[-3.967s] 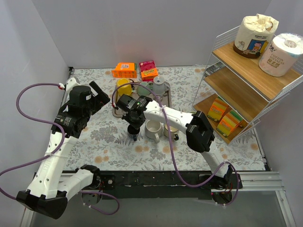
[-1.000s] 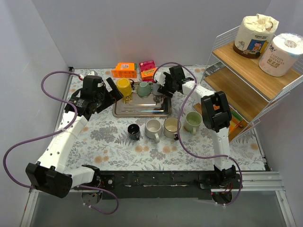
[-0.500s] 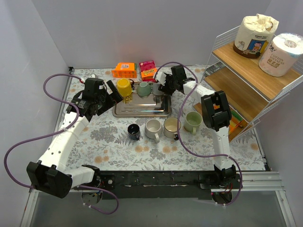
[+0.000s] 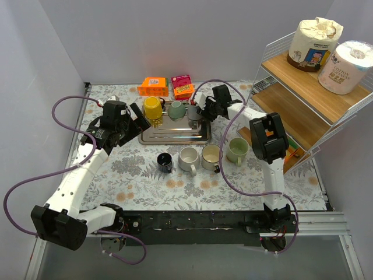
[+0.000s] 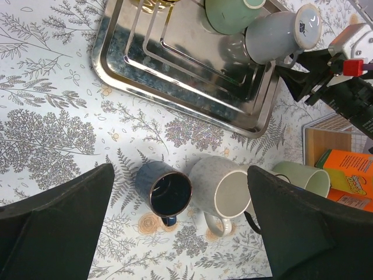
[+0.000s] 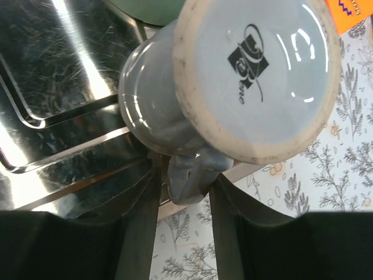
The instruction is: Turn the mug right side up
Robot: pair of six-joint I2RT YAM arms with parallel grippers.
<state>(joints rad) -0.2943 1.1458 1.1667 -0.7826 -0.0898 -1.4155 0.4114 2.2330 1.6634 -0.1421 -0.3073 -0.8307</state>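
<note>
Three mugs stand mouth-down on the tray: yellow mug at the left end, sage mug in the middle, grey mug at the right end. The grey mug is base up, with a dark logo on the base. It sits at the tray's far right corner, just beside the sage mug; I can't tell whether the two touch. Its handle points off the right end, over the tray rim. My right claw has one finger on each side of that handle, close on both flanks. A sliver of tray shows between the handle and one finger, so I cannot tell whether I am pinching or only straddling. My left claw is spread wide with nothing in it, hanging near the tray's left end, close to the yellow mug. On the table in front of the tray is a row of four upright mugs, left to right: dark mug, white mug, cream mug, green mug, set near one another. Behind the tray, by the back wall, are an orange box and a red box, side by side. The rack stands to the right of the tray, and my right arm reaches in between rack and tray. Two paper rolls sit on the top shelf, and yellow-orange packs on the lowest.
</note>
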